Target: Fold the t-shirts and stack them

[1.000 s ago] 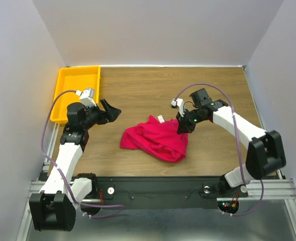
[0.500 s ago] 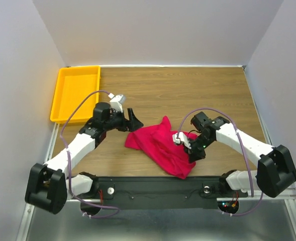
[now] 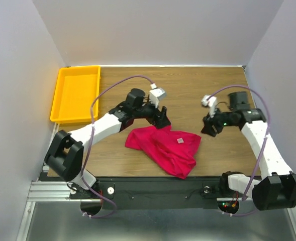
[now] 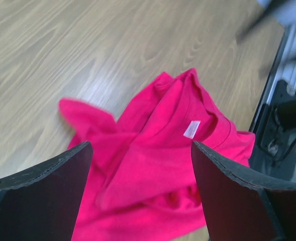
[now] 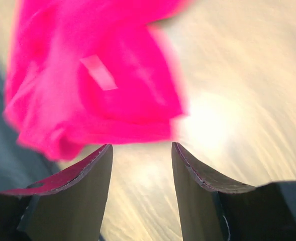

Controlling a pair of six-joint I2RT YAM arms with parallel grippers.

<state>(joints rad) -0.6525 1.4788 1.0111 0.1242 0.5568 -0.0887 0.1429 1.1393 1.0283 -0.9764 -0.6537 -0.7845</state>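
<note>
A crumpled crimson t-shirt (image 3: 163,148) lies on the wooden table near the front middle, its white neck label (image 3: 179,140) facing up. My left gripper (image 3: 163,119) hovers over the shirt's far edge, jaws wide open. In the left wrist view the t-shirt (image 4: 163,170) fills the space below the open gripper (image 4: 141,150), with the label (image 4: 191,129) just beyond. My right gripper (image 3: 208,128) sits just right of the shirt, apart from it. In the right wrist view the gripper (image 5: 141,148) is open over bare wood, and the blurred shirt (image 5: 97,85) lies ahead.
A yellow tray (image 3: 62,98) stands at the back left corner of the table. The black base rail (image 3: 153,187) runs along the near edge, just below the shirt. Grey walls close in the table on three sides.
My right gripper opened, let go of the shirt and pulled back to the right. My left arm swung right, reaching the shirt's far edge. The shirt settled with its label up.
</note>
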